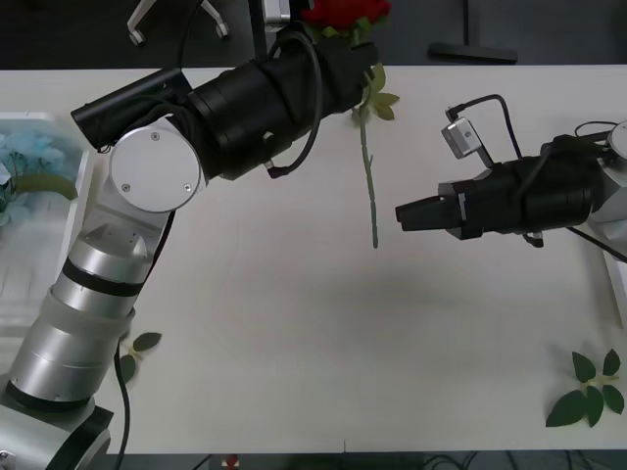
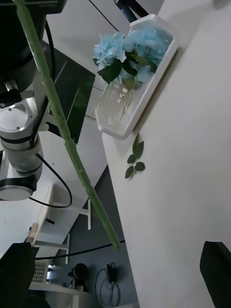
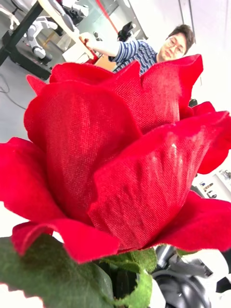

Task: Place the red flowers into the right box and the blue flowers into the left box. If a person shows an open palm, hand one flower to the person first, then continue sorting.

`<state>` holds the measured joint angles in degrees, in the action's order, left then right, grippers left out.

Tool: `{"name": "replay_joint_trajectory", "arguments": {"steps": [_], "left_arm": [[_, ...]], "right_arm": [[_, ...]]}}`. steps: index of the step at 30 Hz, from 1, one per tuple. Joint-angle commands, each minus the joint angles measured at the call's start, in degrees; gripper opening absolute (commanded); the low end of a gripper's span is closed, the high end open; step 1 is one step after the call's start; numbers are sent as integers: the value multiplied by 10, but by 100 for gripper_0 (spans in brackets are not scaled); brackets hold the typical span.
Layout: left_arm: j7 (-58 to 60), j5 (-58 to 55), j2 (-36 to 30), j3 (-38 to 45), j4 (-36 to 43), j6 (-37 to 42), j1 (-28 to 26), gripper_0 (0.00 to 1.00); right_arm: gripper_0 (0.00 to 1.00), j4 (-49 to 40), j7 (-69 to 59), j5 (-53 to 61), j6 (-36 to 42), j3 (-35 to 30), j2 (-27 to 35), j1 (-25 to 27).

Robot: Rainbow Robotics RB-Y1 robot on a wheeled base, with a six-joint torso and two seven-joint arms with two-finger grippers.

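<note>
Red petals of the rose (image 3: 120,159) crowd our left wrist camera, with its green leaves below them, so close that we cannot tell there how our left claw's fingers stand.

From the front we see our left arm reaching forward across the table (image 1: 294,323) toward its far edge, the left claw (image 1: 338,44) up at the rose's bloom (image 1: 343,12). The claw carries the rose just under the bloom, and the stem (image 1: 369,181) hangs from it, running back toward us over the table with a few leaves near its upper part. We take the claw as pinched on the rose, since the flower hangs from it with the stem's lower end free.

Our right claw (image 1: 404,213) points toward the left, level with the stem's lower end and just beside it, not touching. Its black fingers (image 2: 219,269) sit spread at the two corners of the right wrist view with nothing between them, and the stem crosses that view well ahead of them.

At the table's left edge the left box (image 1: 83,171) holds blue flowers (image 1: 22,162); the right wrist camera shows the same tray with the blue heads piled at one end. Loose leaf sprigs lie on the table: one (image 1: 588,392) near our right front corner, another (image 1: 137,348) beside our left arm.
</note>
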<state>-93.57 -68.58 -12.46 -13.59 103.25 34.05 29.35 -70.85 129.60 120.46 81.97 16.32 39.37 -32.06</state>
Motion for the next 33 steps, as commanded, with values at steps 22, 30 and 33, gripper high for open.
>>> {"name": "replay_joint_trajectory", "arguments": {"steps": [22,30,33], "left_arm": [[24,1,4,-9,10,-4,15,0],[24,2,4,-9,10,-4,14,0],[24,2,4,-9,10,-4,14,0]], "right_arm": [[28,-16,-15,-22,-25,-11,-84,1],[0,-20,-26,-22,-28,-10,-92,0],[0,-22,-28,-23,-28,-10,-91,1]]}}
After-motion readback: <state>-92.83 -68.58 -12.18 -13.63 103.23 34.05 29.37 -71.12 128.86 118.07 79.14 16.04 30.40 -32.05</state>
